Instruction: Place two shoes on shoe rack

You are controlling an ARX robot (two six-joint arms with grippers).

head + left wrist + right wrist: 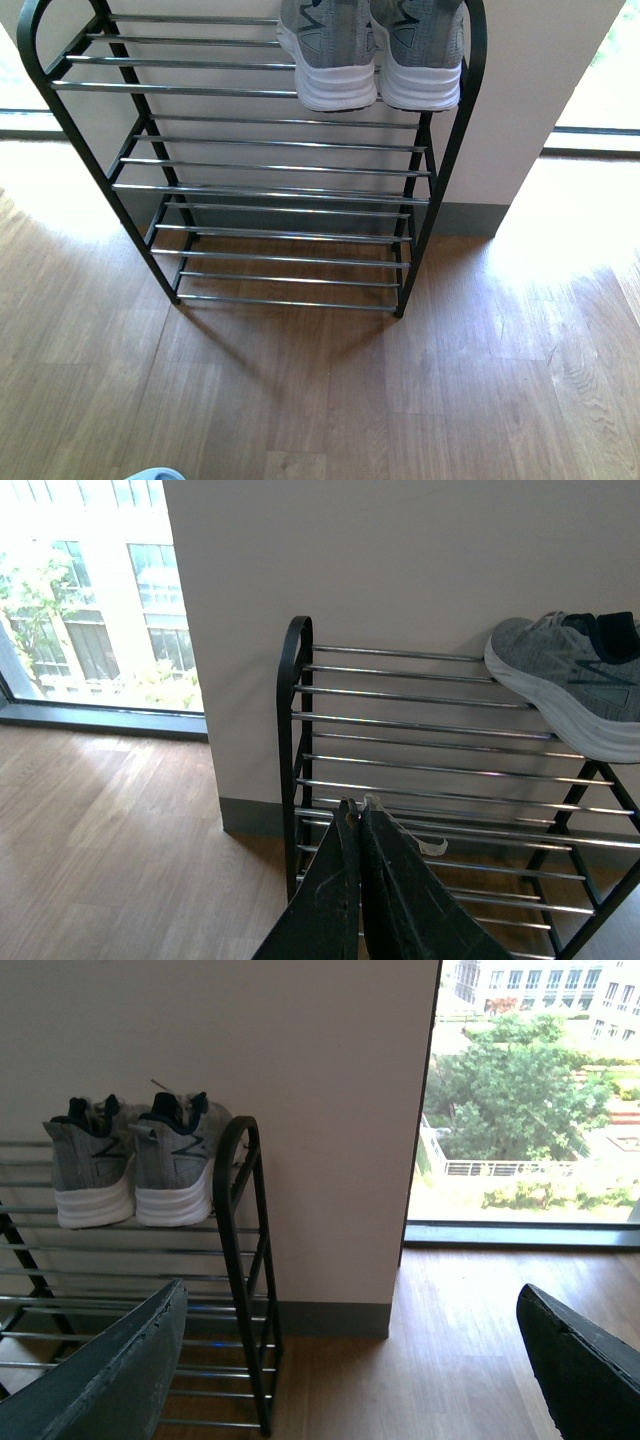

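**Already racked: both sneakers on top tier, both grippers empty**

- Front view: shoe rack point(270, 189) stands against the wall point(540, 90) on the wood floor point(480, 380). Black frame, chrome bars, four tiers visible.
- Grey sneakers point(328, 55) sit side by side on the top tier, at about 1 o'clock in the front view, hard up against the rack's right end. They touch each other. White heels face the camera and overhang the front bar slightly; toes point at the wall. Both upright.
- Middle and bottom tiers carry nothing.
- A pale blue sandal point(155, 474) is just visible at 7 o'clock on the frame's bottom edge. It lies on the floor, well apart from the rack and mostly cut off.
- Left gripper point(357, 810): fingers pressed together, nothing clamped between them. It hangs in front of the rack's left end, well apart from the sneakers at the far end.
- Right gripper point(350, 1300): fingers spread wide, nothing between them. It sits off the rack's right end; the sneakers show at 10 o'clock in that view, heels on, touching neither finger.
- A bright window point(530, 1090) is on the right side of the wall.
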